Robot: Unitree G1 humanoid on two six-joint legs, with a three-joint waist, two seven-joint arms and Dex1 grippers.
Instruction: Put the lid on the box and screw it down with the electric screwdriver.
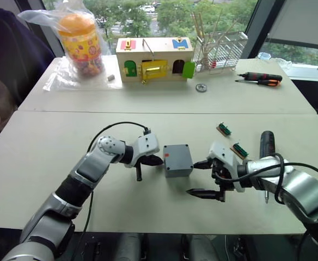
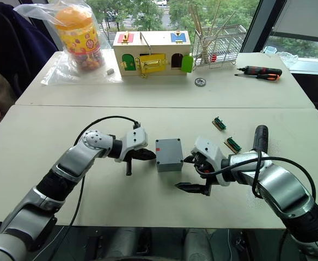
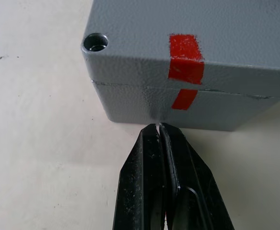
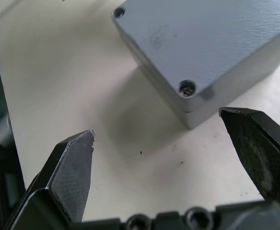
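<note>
Already the lid (image 3: 188, 28) sits seated on the box (image 1: 178, 161), a thin seam and a strip of red tape (image 3: 184, 69) crossing the joint, so the screwing step seems to be what remains. At the left, the left gripper (image 1: 158, 160) has its black fingers pressed together, tips touching the box's side wall as if steadying it. The box, mid-table (image 1: 50, 157), is matte grey plastic, finely textured, with rounded corners and recessed screw holes. To its right, the right gripper (image 1: 201, 178) hangs spread wide and empty. Beyond it lies the electric screwdriver (image 1: 267, 144), a dark cylinder; I judge the right gripper must next turn and grasp it.
</note>
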